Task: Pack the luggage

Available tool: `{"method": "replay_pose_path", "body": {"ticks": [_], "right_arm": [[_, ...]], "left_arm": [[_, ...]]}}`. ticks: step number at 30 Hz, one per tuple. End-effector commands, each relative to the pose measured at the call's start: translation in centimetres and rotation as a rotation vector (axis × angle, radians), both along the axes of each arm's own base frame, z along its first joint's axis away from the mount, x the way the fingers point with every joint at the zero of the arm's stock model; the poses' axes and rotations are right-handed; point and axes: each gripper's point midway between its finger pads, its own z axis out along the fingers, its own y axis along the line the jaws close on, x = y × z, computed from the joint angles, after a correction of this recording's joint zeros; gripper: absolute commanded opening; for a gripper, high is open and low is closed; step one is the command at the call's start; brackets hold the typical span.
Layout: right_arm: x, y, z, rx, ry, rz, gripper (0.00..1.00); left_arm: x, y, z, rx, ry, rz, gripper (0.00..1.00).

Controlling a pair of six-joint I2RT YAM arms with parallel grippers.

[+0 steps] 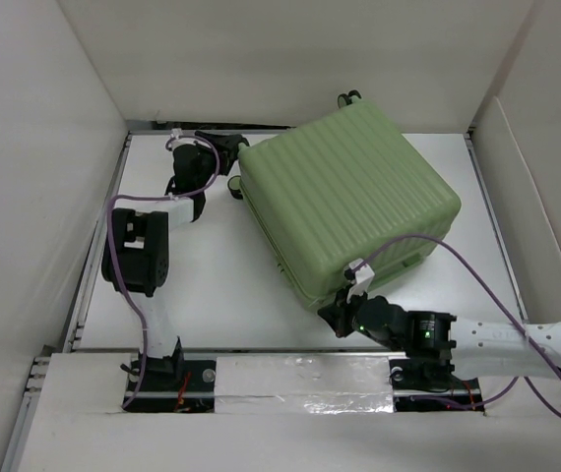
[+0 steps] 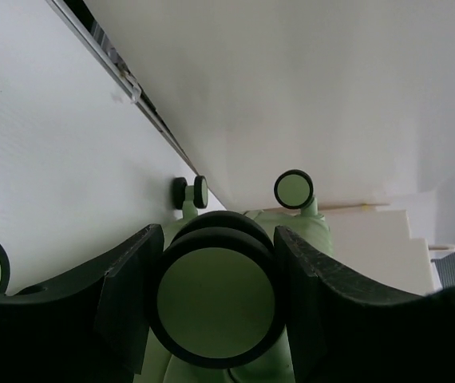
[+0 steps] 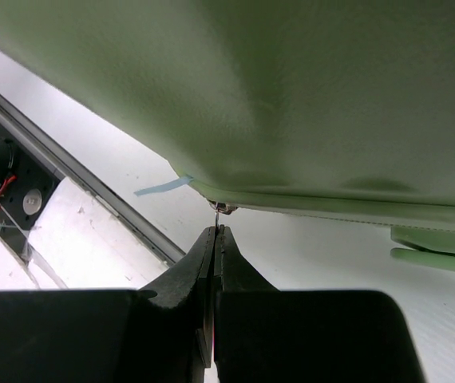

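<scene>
The luggage (image 1: 349, 197) lies flat and shut on the white tabletop (image 1: 221, 285), ribbed green shell facing up, between the two arms. The left gripper (image 2: 218, 247) is at the case's far left corner. Its two dark fingers (image 2: 132, 303) sit on either side of a black spinner wheel (image 2: 215, 299) with a green hub and press against its rim, so it is clamped on that wheel. Beyond this gripper two more wheels (image 2: 295, 189) stand near the white back wall. The right gripper (image 3: 215, 233) is at the near corner of the case, just below the seam. Its fingers (image 3: 235, 271) are pressed together, and a thin metal zipper pull (image 3: 219, 209) hanging from the seam appears pinched at their tips. Just left of that gripper, a pale blue strip (image 3: 164, 186) sticks out from the seam.
</scene>
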Motion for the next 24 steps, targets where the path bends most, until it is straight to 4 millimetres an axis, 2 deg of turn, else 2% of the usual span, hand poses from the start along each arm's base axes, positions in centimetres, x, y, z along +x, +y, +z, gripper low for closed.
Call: {"method": "replay_pose_path", "body": {"ticks": [1,2,3,4,5,6,7,8,9,10,11,12,13,14,15,16,18,19,20,21,22,23,24], "right_arm": [[0.2,0.8,2.3,0.059,-0.01,0.014,0.0],[1.3,0.3,2.5,0.053,-0.021,-0.013,0.0],[1.9,0.1,2.9,0.06,-0.028,-0.023,0.0],[3.4,-0.5,3.4,0.061,-0.047,-0.043,0.0],[4.3,-0.9,3.7,0.063,-0.059,-0.052,0.0],[5.3,-1.3,4.5,0.078,-0.076,-0.066,0.0],[5.7,-1.3,5.1,0.09,-0.081,-0.04,0.0],[7.0,-1.6,6.1,0.099,-0.126,-0.042,0.0],[9.2,-3.0,6.7,0.1,-0.141,-0.097,0.0],[9.8,-2.6,7.8,0.114,-0.151,-0.06,0.0],[10.9,-3.0,8.3,0.097,-0.179,-0.066,0.0],[12.4,-4.0,8.7,0.092,-0.186,-0.092,0.0],[13.0,-3.8,10.1,0.103,-0.203,-0.075,0.0],[13.7,-3.8,9.8,0.086,-0.192,-0.079,0.0],[14.1,-3.8,9.9,0.081,-0.187,-0.081,0.0],[14.1,-3.7,9.8,0.074,-0.176,-0.085,0.0],[13.2,-2.6,8.9,0.094,-0.142,-0.087,0.0],[11.9,-1.2,8.7,0.109,-0.148,-0.092,0.0],[10.7,-0.7,6.8,0.126,-0.094,-0.11,0.0],[9.9,0.0,6.0,0.137,-0.078,-0.12,0.0],[9.8,0.5,6.2,0.171,-0.098,-0.169,0.0],[7.1,2.5,5.8,0.191,-0.075,-0.109,0.0],[6.1,3.6,5.2,0.173,-0.077,-0.091,0.0]], "left_arm": [[-2.4,-1.4,7.7,-0.044,-0.215,-0.045,0.0],[-2.5,-0.6,7.8,-0.036,-0.221,-0.022,0.0],[-3.2,-0.3,8.9,-0.02,-0.26,-0.014,0.0],[-3.6,0.9,7.7,-0.002,-0.241,0.019,0.0],[-4.3,2.1,9.0,0.021,-0.279,0.05,0.0],[-5.0,2.4,9.1,0.031,-0.285,0.064,0.0],[-5.7,3.7,7.4,0.049,-0.256,0.109,0.0],[-6.5,4.1,7.4,0.062,-0.264,0.128,0.0],[-8.3,4.6,7.2,0.086,-0.27,0.144,0.0],[-9.1,5.4,6.8,0.098,-0.267,0.181,0.0],[-10.2,5.5,6.7,0.101,-0.272,0.195,0.0],[-12.2,5.4,8.5,0.084,-0.326,0.206,0.0],[-13.8,5.5,5.7,0.098,-0.279,0.224,0.0],[-15.0,4.9,5.5,0.098,-0.284,0.211,0.0],[-16.8,4.0,6.2,0.089,-0.305,0.204,0.0],[-17.9,4.0,3.9,0.103,-0.261,0.214,0.0],[-20.4,2.3,3.6,0.101,-0.267,0.172,0.0],[-21.1,2.3,2.3,0.118,-0.242,0.181,0.0],[-21.7,1.9,2.0,0.134,-0.239,0.17,0.0],[-22.6,1.6,1.9,0.139,-0.238,0.16,0.0],[-23.3,1.0,1.1,0.147,-0.224,0.152,0.0],[-23.7,0.8,1.1,0.148,-0.224,0.15,0.0],[-23.9,1.3,1.0,0.175,-0.221,0.166,0.0]]}}
